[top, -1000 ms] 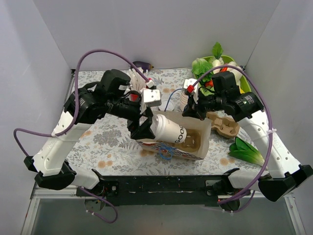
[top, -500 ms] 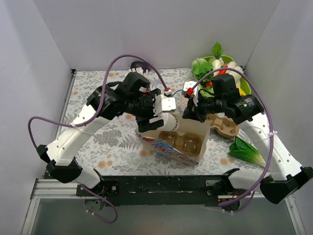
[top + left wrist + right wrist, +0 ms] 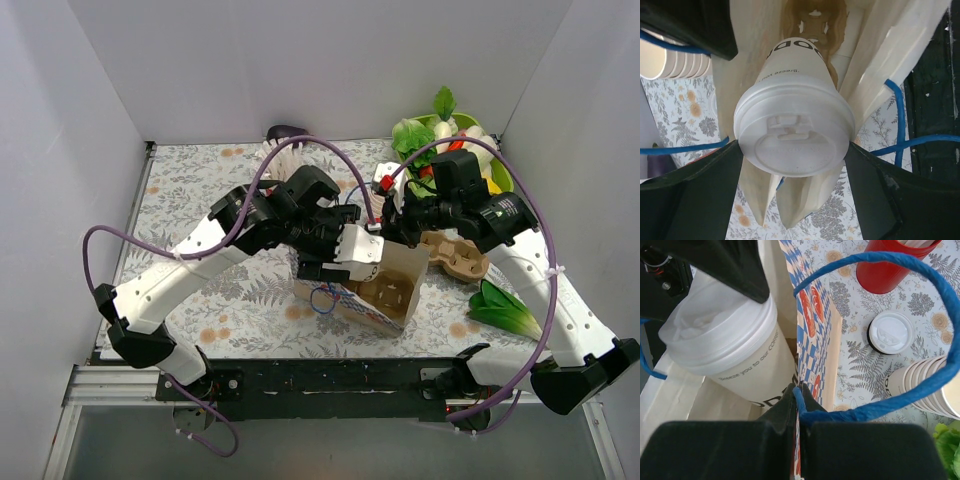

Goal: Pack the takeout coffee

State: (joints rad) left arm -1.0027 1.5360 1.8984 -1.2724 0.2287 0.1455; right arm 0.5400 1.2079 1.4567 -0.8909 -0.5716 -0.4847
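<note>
The takeout coffee [image 3: 795,127], a cream paper cup with a white lid, points base-first into the open paper bag [image 3: 880,65]. My left gripper [image 3: 794,150] is shut on it, a finger pressing each side of the lid. From above, the cup [image 3: 362,256] sits at the mouth of the bag [image 3: 345,298]. My right gripper [image 3: 799,390] is shut on the bag's rim and blue handle [image 3: 920,270], holding the bag [image 3: 812,315] open next to the cup [image 3: 740,355]. In the top view the right gripper [image 3: 396,226] is at the bag's far edge.
A brown cup carrier [image 3: 812,20] lies in the bag's bottom. Behind the bag stand a red cup [image 3: 890,260], a lidded dark cup [image 3: 890,332] and stacked paper cups [image 3: 935,390]. A tan carrier [image 3: 458,256], a leafy green [image 3: 505,310] and a vegetable bowl [image 3: 497,170] lie to the right.
My left arm swung right and turned the cup from lying across the bag's mouth to pointing down into it. The bag has stayed about where it was. The right gripper kept its hold.
</note>
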